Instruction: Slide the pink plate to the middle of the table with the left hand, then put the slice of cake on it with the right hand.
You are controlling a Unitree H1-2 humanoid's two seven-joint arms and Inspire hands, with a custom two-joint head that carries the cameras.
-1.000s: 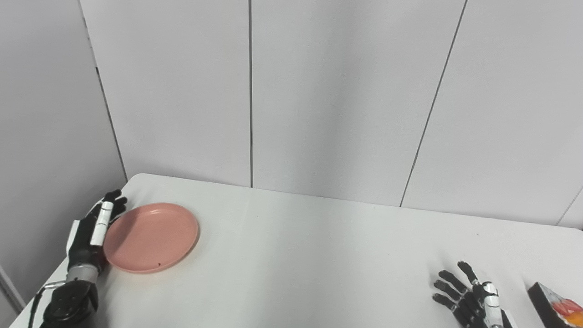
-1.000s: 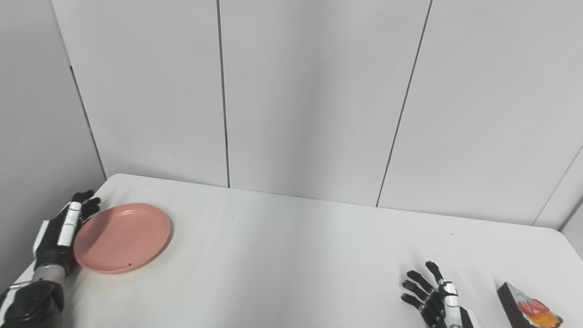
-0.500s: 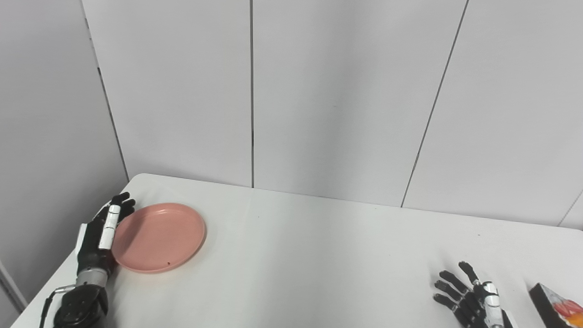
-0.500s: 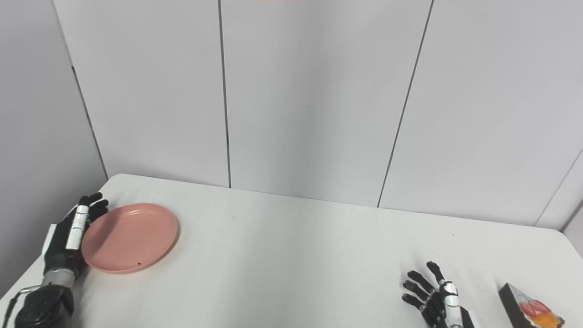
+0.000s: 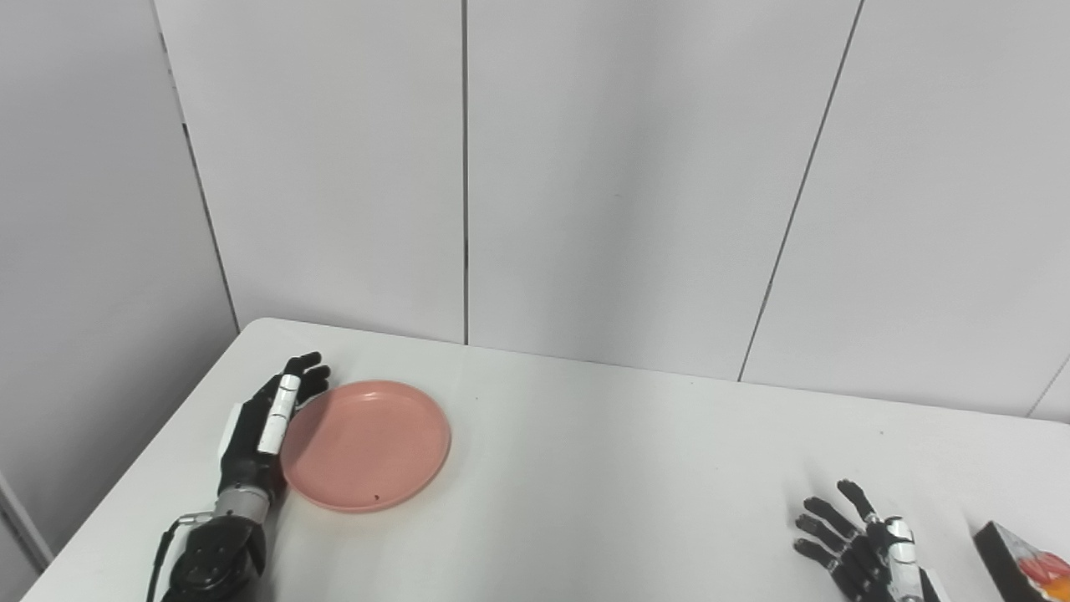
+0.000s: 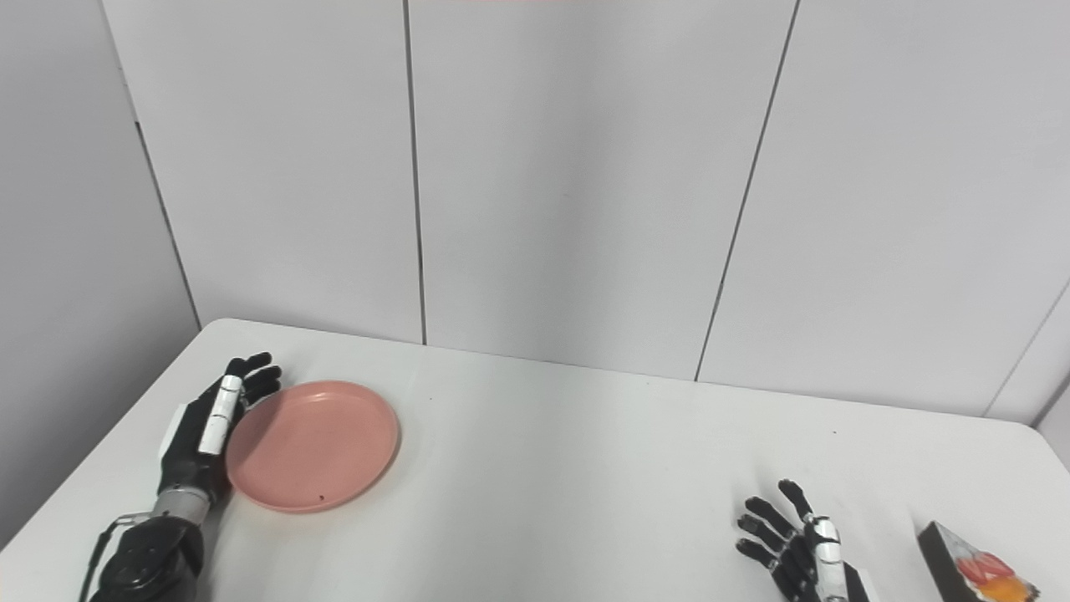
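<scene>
The round pink plate point(image 5: 366, 443) lies flat on the left part of the white table point(image 5: 585, 468). My left hand point(image 5: 266, 426) stands on edge with fingers straight, pressed against the plate's left rim; it holds nothing. The plate also shows in the right eye view point(image 6: 312, 444), with the left hand point(image 6: 211, 426) beside it. The slice of cake point(image 6: 974, 567), dark-sided with red and orange topping, sits at the front right corner. My right hand point(image 6: 794, 543) rests open, fingers spread, on the table left of the cake, apart from it.
Grey wall panels point(image 5: 535, 167) stand right behind the table's far edge. The table's left edge runs close beside my left arm point(image 5: 213, 556). Bare tabletop lies between the plate and my right hand point(image 5: 861, 548).
My left hand has pushed the plate to the right, toward the table's middle. The right hand and the cake have not moved.
</scene>
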